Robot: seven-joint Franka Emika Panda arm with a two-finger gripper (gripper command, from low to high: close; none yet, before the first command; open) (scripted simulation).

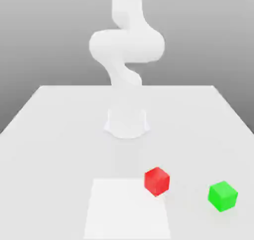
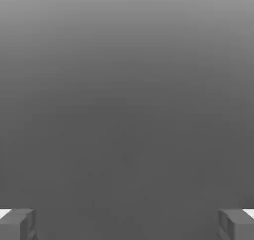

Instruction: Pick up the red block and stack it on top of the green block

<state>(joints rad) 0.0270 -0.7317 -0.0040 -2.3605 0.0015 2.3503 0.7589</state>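
Reaching the red block (image 1: 157, 181), below and right of centre in the exterior view, probably needs the fingers (image 2: 127, 225), spread wide apart, lowered towards the tabletop (image 1: 64, 154), left of the green block (image 1: 222, 196).

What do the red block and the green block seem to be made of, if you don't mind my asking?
The red block looks like smooth, matte plastic or painted wood: even colour, no visible grain. The green block looks the same, its flat faces differing only in shade. Neither look settles the material.
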